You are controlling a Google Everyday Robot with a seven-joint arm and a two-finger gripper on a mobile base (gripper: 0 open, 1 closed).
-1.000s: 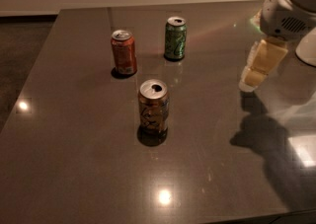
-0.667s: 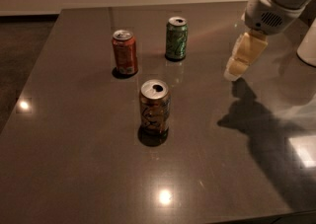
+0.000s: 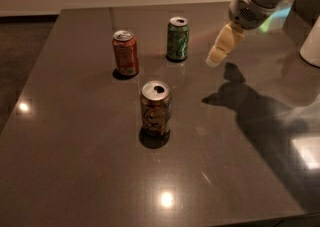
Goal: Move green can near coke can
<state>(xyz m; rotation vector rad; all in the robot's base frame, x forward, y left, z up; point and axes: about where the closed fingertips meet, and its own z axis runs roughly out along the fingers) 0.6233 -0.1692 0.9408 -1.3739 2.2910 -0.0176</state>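
Gripper [image 3: 215, 60] right of green can [image 3: 177, 39]

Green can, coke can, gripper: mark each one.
green can [image 3: 177, 41]: camera view, middle of its side wall.
coke can [image 3: 125, 56]: camera view, middle of its side wall.
gripper [image 3: 215, 60]: camera view, its cream lower end, right of the green can, apart from it.
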